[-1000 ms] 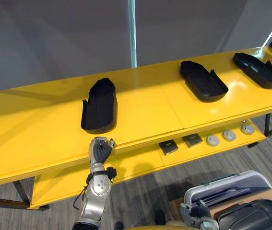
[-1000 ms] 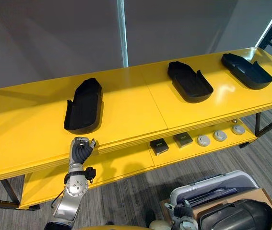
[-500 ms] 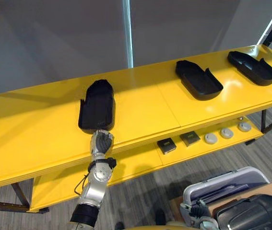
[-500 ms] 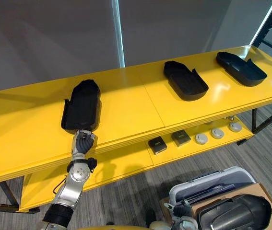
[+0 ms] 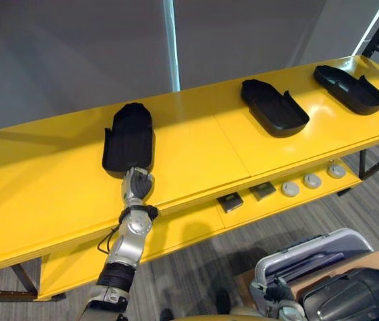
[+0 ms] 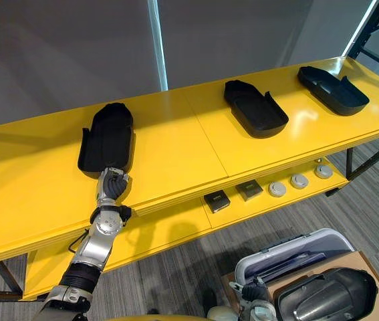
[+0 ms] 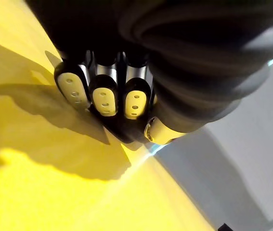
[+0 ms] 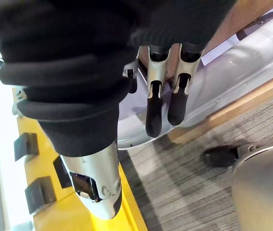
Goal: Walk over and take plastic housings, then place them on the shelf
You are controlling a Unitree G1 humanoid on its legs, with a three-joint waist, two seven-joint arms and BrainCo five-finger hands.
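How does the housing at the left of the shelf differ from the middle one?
The left housing lies lengthwise, pointing away from the robot; the middle housing lies diagonally. The left hand is at the left housing's near end; nothing touches the middle housing. Both are black, on the yellow shelf top.

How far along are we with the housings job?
Done: the left housing, middle housing and right housing lie on the yellow shelf. In hand: nothing; the left hand, fingers curled, sits against the left housing's near end. The right hand hangs open beside a grey case. Left: fetching any further housings.
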